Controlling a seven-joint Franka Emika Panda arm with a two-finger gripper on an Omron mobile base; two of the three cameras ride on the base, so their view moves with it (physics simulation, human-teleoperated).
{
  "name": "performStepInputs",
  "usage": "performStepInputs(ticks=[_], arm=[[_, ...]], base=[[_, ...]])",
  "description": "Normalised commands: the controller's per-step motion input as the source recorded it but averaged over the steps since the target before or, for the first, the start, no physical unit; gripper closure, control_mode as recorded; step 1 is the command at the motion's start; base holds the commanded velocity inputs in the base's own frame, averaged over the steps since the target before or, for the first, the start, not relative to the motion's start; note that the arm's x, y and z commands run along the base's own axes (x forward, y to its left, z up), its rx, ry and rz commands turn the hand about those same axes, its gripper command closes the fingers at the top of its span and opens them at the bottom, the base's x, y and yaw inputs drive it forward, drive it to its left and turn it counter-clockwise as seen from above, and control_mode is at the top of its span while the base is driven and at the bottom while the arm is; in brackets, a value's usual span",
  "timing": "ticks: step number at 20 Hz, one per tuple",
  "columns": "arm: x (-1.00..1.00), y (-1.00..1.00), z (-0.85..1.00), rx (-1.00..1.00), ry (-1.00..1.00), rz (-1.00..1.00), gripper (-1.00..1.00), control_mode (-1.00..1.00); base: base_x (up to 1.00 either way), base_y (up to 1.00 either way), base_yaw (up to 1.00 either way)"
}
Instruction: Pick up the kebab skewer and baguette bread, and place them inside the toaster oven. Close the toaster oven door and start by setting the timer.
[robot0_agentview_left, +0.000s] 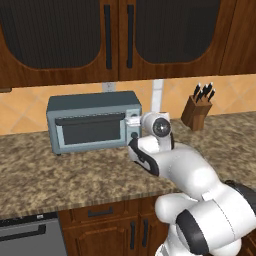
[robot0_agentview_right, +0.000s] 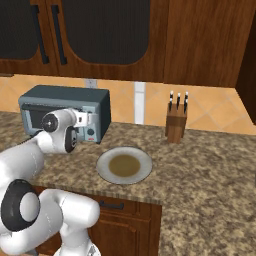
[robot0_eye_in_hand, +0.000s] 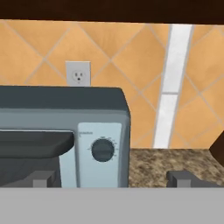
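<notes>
The blue-grey toaster oven (robot0_agentview_left: 92, 122) (robot0_agentview_right: 65, 110) (robot0_eye_in_hand: 61, 131) stands at the back of the counter. Its door (robot0_agentview_left: 90, 131) (robot0_eye_in_hand: 30, 153) with the dark glass window stands upright against the front. My gripper (robot0_agentview_left: 133, 120) (robot0_agentview_right: 87, 119) (robot0_eye_in_hand: 111, 179) hovers just in front of the oven's right-hand control panel, open, its fingertips (robot0_eye_in_hand: 181, 178) far apart with nothing between them. A round dark knob (robot0_eye_in_hand: 103, 150) on that panel lies straight ahead, slightly left of centre. The kebab skewer and the baguette bread are out of view.
A round plate (robot0_agentview_right: 124, 166) lies on the granite counter to the right of the oven. A wooden knife block (robot0_agentview_left: 198, 107) (robot0_agentview_right: 176, 122) stands further right by the tiled wall. A wall outlet (robot0_eye_in_hand: 78, 73) sits above the oven, under dark wood cabinets (robot0_agentview_left: 115, 35).
</notes>
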Motion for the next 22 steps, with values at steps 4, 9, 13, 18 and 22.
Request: performStepInputs(ticks=[4, 9, 13, 18, 22], arm=[[0.15, 0.0, -0.1, 0.01, 0.0, 0.0, -1.0, -1.0], [0.11, 0.0, -0.17, 0.02, 0.0, 0.0, -1.0, -1.0], [0.04, 0.0, -0.46, 0.08, 0.0, 0.01, -1.0, -1.0], [0.0, -0.03, -0.51, 0.1, -0.04, 0.02, -1.0, -1.0], [-0.01, -0.17, -0.46, 0.05, -0.01, 0.02, -1.0, -1.0]], base=[[0.0, 0.0, 0.0], [0.0, 0.0, 0.0], [0.0, 0.0, 0.0], [0.0, 0.0, 0.0], [0.0, 0.0, 0.0]])
